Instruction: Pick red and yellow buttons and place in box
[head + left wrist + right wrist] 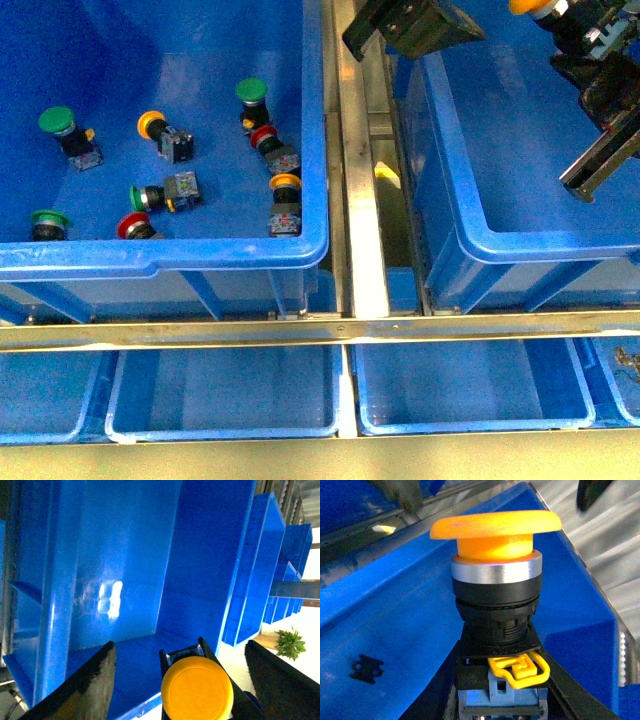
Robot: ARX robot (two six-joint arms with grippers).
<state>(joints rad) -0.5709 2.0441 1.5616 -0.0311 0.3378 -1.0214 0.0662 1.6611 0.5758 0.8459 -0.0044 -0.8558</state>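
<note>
Right hand [572, 30] is up at the far right, clamped on the dark body of a yellow button [495, 527], cap clear of the fingers [437, 700] and the button upright in the grip. In the front view that button sits at the very top edge, over the far end of the box [540, 245], the big blue bin on the right, whose floor shows nothing in it. The left hand [179, 650] hangs above the gap between the two bins, fingers spread wide apart, and its wrist camera looks straight at the yellow cap between them, not touching either finger. Over in the left bin [160, 258] the rest lie scattered: two loose yellow buttons [152, 124], one toward the middle and one near the right wall, two red buttons [264, 135], one beside that wall and one at the near rim, and four green buttons [57, 122] mixed among them.
</note>
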